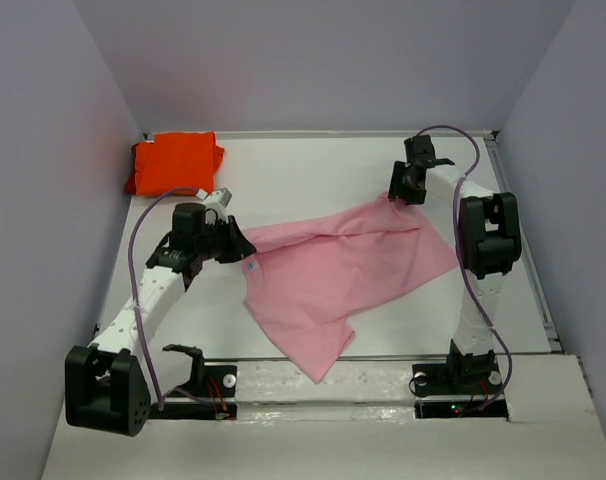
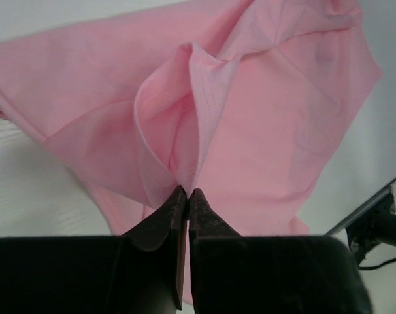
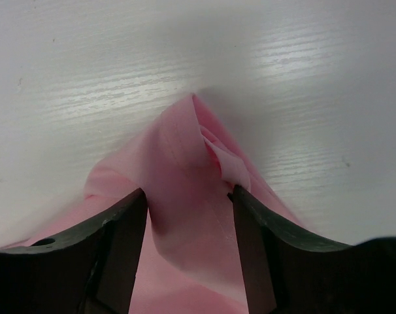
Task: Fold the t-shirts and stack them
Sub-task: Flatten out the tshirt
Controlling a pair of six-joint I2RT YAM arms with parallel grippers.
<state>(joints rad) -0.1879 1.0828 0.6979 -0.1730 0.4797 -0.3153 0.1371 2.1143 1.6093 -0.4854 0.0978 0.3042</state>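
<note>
1 pink t-shirt (image 1: 333, 270), 1 orange t-shirt (image 1: 173, 162), 2 arms.

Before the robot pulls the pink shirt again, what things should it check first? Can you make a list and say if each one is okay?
1. Left gripper pinching the pink shirt: ok, its fingers are shut tight on a fold of cloth.
2. Right gripper holding the shirt: not ok, its fingers stand apart with cloth bunched between them.
3. Shirt lying flat: not ok, it is crumpled and twisted on the table.
4. Orange shirt out of the way: ok, it sits folded in the far left corner, apart from the pink one.
5. Shirt fully on the table: cannot tell, its near corner reaches the front edge.
</note>
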